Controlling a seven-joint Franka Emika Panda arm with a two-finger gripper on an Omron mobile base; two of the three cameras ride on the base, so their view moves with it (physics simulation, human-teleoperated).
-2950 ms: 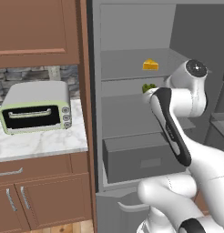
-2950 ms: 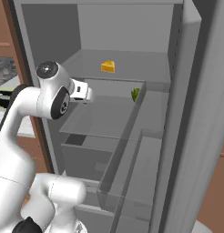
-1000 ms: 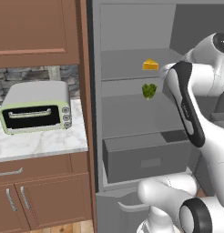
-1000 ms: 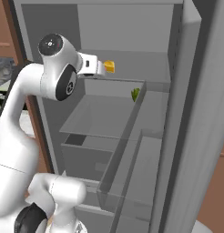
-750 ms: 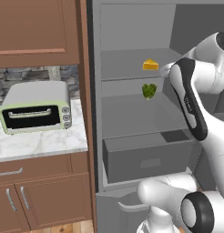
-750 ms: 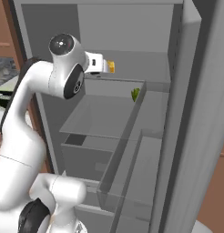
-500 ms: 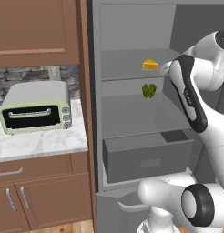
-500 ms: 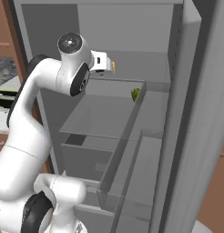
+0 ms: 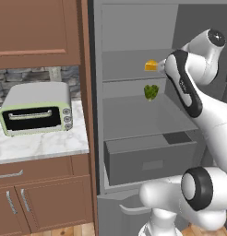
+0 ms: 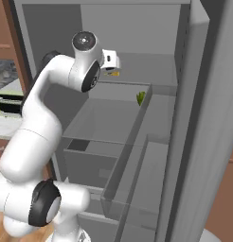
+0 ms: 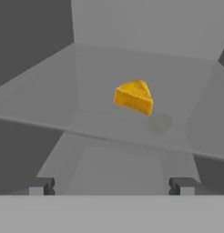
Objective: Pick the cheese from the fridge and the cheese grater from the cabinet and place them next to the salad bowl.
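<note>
Fridge [image 9: 134,27] open, inner shelves exposed. One cheese [image 11: 134,96] wedge on the upper shelf, alone there, nothing between it and the gripper [image 11: 111,185]. Jaws spread fully wide, empty, short of the shelf edge and not touching the wedge. One green item [image 9: 151,91] on the shelf below. One grey drawer [image 9: 150,159] lower down, pulled partly out. One toaster oven [image 9: 36,109] on the marble counter [image 9: 41,143] left of the fridge, below a brown wall cabinet [image 9: 37,32], door closed.

Kitchen — open fridge [image 9: 134,115], toaster oven [image 9: 36,108], marble counter [image 9: 41,145]
</note>
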